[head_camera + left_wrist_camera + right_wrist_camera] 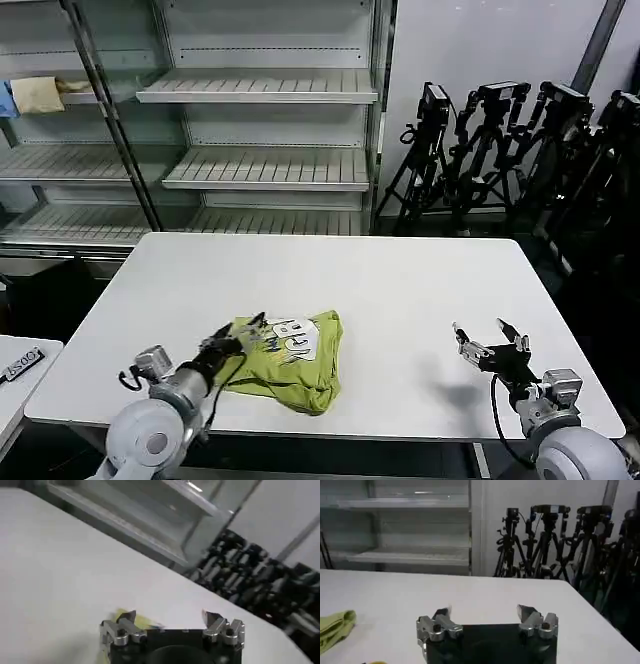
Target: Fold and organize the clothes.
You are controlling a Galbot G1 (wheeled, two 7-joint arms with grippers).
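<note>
With the left tool (pixel 250 326) spread open over the bunched T-shirt (pixel 290 360) and the right tool (pixel 490 338) open well apart, a one-sided pinch could drag the shirt across the bench (pixel 400 280).

White table (pixel 400 290), rectangular, matte top. Lime T-shirt (pixel 290 365) lies crumpled directly on it, near front edge, left of table's middle; white printed graphic (pixel 290 338) faces up. Shirt's edge (pixel 335 627) visible in right wrist view.
</note>
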